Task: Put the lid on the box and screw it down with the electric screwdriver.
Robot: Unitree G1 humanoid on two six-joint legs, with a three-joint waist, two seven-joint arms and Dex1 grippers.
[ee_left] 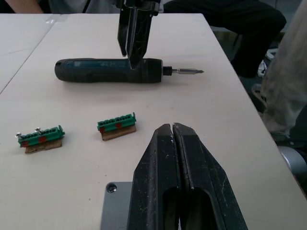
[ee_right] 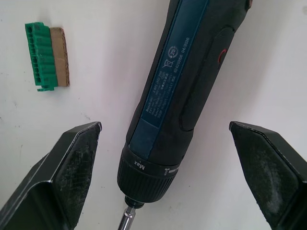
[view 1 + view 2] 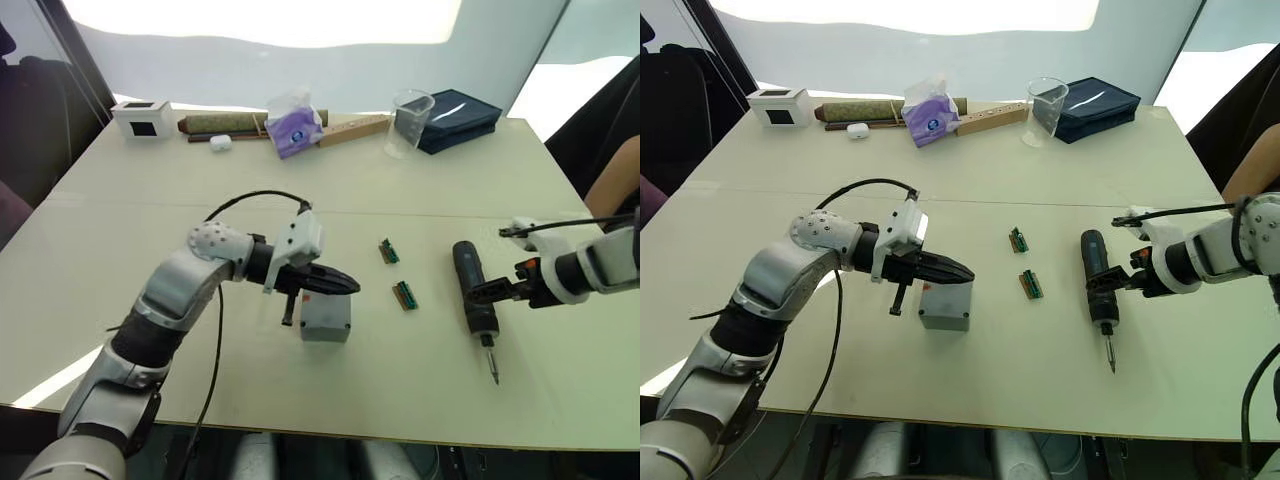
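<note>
The grey box [image 3: 326, 320] stands on the table in front of me, a small red mark on its top. The flat grey lid [image 1: 115, 206] lies on top of it, a screw head showing in one corner. My left gripper [image 3: 352, 286] hovers just over the box's top, its fingers [image 1: 192, 163] pressed shut with nothing between them. To the right lies the electric screwdriver [image 3: 470, 285], its bit pointing toward me. My right gripper [image 2: 165, 129] is open, one finger on each side of the screwdriver's body near the chuck, apart from it.
Two green terminal strips [image 3: 389, 251] [image 3: 404, 295] lie between box and screwdriver. Along the far edge stand a white box with a black window [image 3: 141, 118], a purple tissue pack [image 3: 295, 128], a clear cup [image 3: 411, 122] and a dark blue case [image 3: 455, 118]. A person's arm [image 3: 612, 180] is at right.
</note>
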